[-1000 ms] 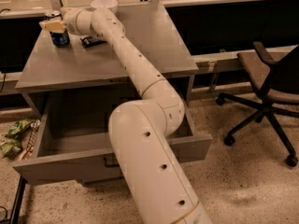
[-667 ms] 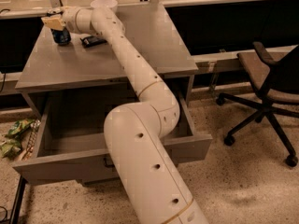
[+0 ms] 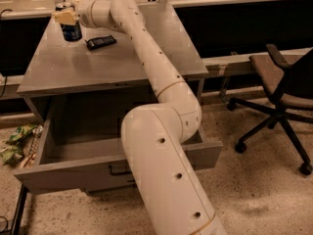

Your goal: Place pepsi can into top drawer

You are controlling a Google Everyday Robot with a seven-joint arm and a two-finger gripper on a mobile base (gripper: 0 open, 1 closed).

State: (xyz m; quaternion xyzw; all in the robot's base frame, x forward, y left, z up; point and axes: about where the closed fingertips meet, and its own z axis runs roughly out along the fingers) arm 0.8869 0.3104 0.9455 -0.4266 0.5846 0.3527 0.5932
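The pepsi can (image 3: 72, 31), dark blue with a silver top, is at the far left corner of the grey desk top (image 3: 122, 58). My gripper (image 3: 66, 17) is at the can's upper part, its tan fingers closed around it, and the can looks slightly raised. My arm reaches from the lower middle across the desk to it. The top drawer (image 3: 63, 173) stands pulled open below the desk's front edge; its inside shows nothing in it, and its dark handle (image 3: 120, 169) is partly behind my arm.
A flat black snack packet (image 3: 100, 42) lies on the desk just right of the can. A dark office chair (image 3: 283, 92) stands at the right. Green crumpled litter (image 3: 17, 141) lies on the floor left of the drawer.
The gripper and the can have moved together a little to the right and up from where the can stood. The black packet and the drawer have stayed put.
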